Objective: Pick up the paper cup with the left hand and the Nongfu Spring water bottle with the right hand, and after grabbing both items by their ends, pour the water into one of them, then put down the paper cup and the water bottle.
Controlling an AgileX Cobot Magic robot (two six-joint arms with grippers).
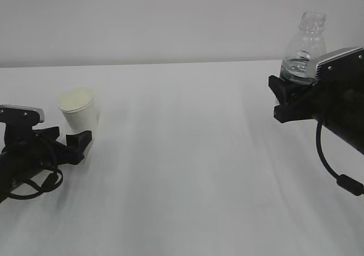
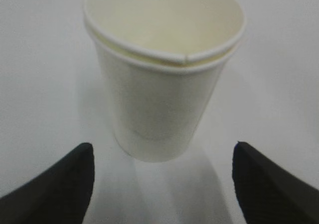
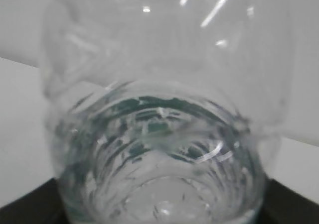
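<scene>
Two arms show in the exterior view. At the left of the frame, the left gripper point(image 1: 85, 135) sits low on the white bench point(image 1: 193, 170), its fingers point(image 2: 60, 184) spread wide, with the paper cup point(image 1: 78, 110) upright just beyond their tips and untouched. At the upper right, the right gripper point(image 1: 284, 91) has its fingers clamped on the Nongfu Spring water bottle point(image 1: 304, 48), held upright with its open neck uppermost. Clear water point(image 3: 159, 174) fills the lower part.
</scene>
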